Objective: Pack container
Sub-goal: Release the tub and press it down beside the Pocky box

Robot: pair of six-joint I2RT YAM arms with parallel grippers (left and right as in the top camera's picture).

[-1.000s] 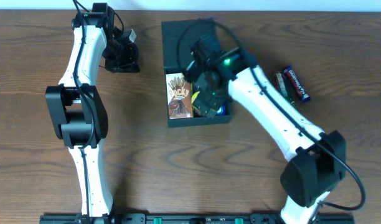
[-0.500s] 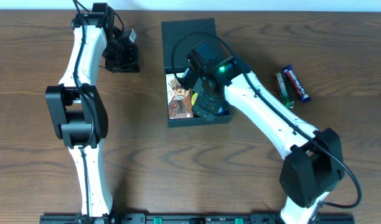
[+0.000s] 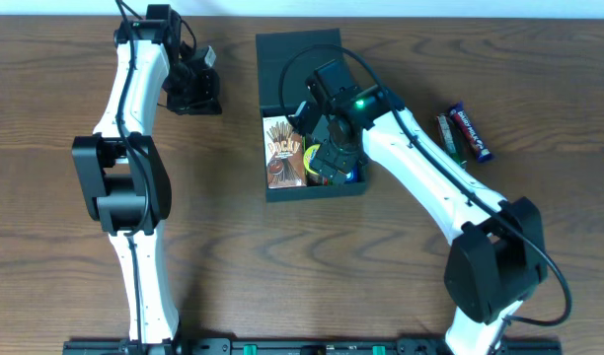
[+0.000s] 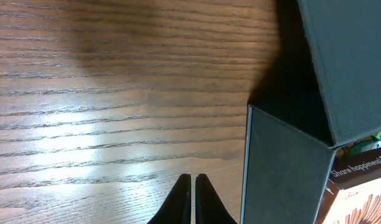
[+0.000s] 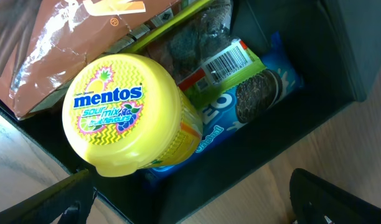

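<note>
1. Overhead looks straight down on the whole table [image 3: 223, 247].
2. Left wrist sits low over the table, close beside the outer wall of the container [image 4: 284, 168].
3. Right wrist peers closely into the container; all views share it.

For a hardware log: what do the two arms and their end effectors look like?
The left arm and right arm have white links, black joints and black cables. The left end effector and right end effector are black; a green light glows on the right wrist.
</note>
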